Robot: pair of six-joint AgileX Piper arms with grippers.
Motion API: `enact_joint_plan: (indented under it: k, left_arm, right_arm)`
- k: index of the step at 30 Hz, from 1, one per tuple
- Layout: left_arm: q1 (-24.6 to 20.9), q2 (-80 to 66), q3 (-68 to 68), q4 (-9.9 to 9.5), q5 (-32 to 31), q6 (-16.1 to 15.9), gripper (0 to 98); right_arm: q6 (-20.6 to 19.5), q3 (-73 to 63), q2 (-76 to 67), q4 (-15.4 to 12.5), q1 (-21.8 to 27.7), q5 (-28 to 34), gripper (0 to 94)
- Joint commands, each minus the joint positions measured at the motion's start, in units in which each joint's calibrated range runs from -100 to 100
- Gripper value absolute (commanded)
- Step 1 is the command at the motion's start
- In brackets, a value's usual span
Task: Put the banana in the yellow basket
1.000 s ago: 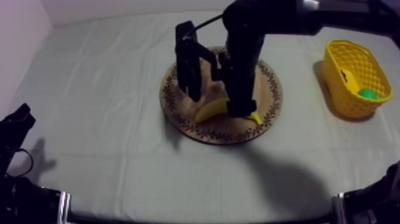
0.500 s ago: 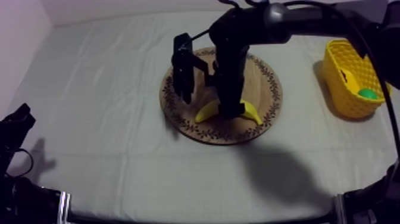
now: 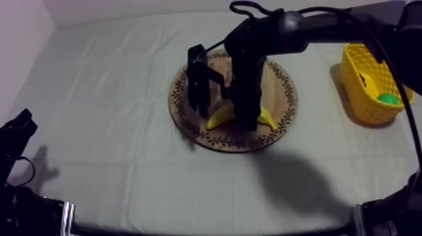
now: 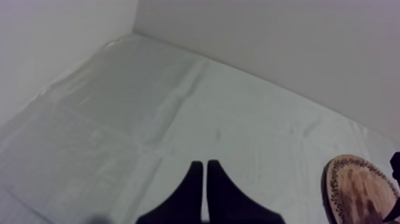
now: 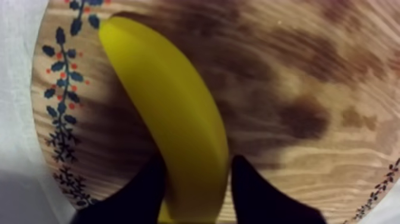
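Right gripper [image 5: 196, 179] down on wooden board [image 5: 309, 77], fingers [image 5: 137, 199] closing round banana [image 5: 172, 107], banana flat on board. Yellow basket [image 3: 370, 75] well apart, off to right. Left gripper [image 4: 205, 170] pinched together, empty, over cloth [image 4: 178, 107].

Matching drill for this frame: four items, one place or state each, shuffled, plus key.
Column one:
1. banana
2. yellow basket
3. left pincer
4. right pincer

Column two:
A. shut on nothing, over the cloth
B. at the table's right side, with a green thing inside
C. lying on the wooden board
D. closing round the banana

Pairs: 1-C, 2-B, 3-A, 4-D
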Motion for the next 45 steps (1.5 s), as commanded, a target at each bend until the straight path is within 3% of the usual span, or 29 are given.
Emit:
enact_joint_plan:
  k: [1,7,16,37,45]
  left_arm:
    - [0.0,0.0,0.0,-0.01,0.0,0.0,0.1]
    - [0.0,0.0,0.0,-0.01,0.0,0.0,0.1]
    - [0.0,0.0,0.0,-0.01,0.0,0.0,0.1]
    - [0.0,0.0,0.0,-0.01,0.0,0.0,0.1]
    - [0.0,0.0,0.0,-0.01,0.0,0.0,0.1]
  right_arm:
    - [-0.1,0.6,-0.2,0.1,-0.1,-0.5,27.9]
    - [-0.4,2.0,-1.0,0.2,-0.5,-1.0,22.6]
    - [-0.7,1.8,-4.8,0.5,-0.5,0.3,21.9]
    - [0.7,-10.6,-23.9,-0.5,0.2,14.6,22.7]
    - [0.6,-11.4,-27.2,-0.3,0.0,16.7,23.1]
